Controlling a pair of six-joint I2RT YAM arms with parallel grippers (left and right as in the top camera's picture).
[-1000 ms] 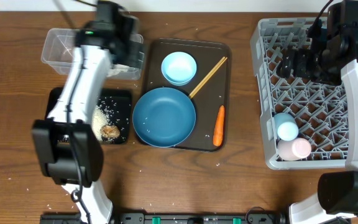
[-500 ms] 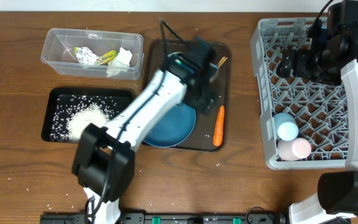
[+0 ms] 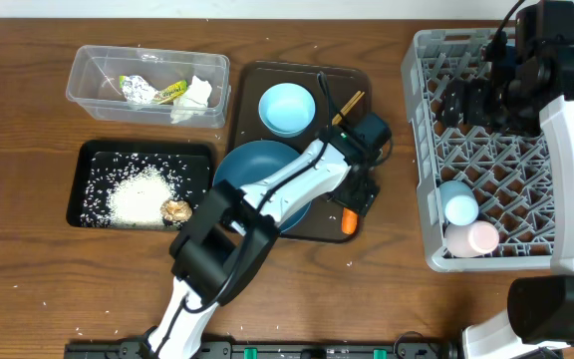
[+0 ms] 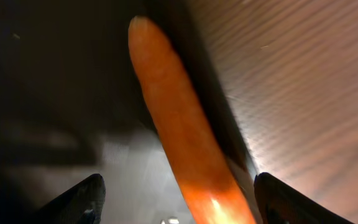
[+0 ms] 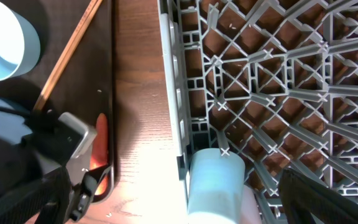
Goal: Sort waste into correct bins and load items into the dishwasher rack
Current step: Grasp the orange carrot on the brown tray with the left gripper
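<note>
left gripper (image 4: 178,198), jaws wide, astride the orange carrot (image 4: 166,112)

Your overhead view looks straight down on the whole table (image 3: 18,279) from far off. Your left wrist view sits very close, with the carrot (image 4: 173,124) running up between its jaws. Your right wrist view looks down from higher, with the rack (image 5: 168,74) between its jaws. All three views share that carrot; it lies left of the right jaws.

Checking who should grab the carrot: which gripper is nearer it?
Left. The left gripper hovers right over the carrot, jaws open around it; the right gripper is far off above the rack.
</note>
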